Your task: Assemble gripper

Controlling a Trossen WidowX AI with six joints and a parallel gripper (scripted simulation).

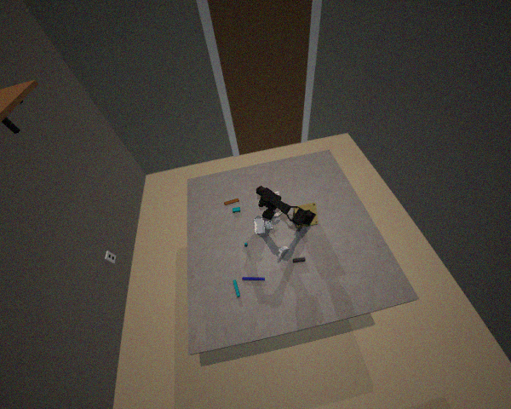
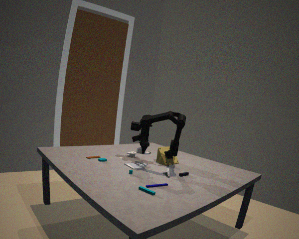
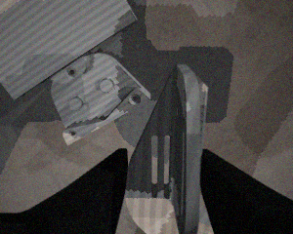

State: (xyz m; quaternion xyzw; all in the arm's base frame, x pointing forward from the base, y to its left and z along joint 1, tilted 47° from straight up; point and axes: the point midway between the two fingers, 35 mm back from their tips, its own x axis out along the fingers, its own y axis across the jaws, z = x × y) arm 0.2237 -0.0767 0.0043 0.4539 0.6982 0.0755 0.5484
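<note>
My gripper is shut on a grey-white slotted part that looks like a jaw, held above the table. The gripper base lies left of the held jaw in the wrist view; its two round pins show bare. A wide pale block adjoins it. Another pale part, seemingly the other jaw, is on the table nearer the front. A white part, perhaps the housing plate, lies behind the gripper base. The fingertips are hidden in the top view.
The arm's yellow mount stands right of the parts. On the table are a black block, a blue bar, a teal bar, small teal blocks and an orange bar.
</note>
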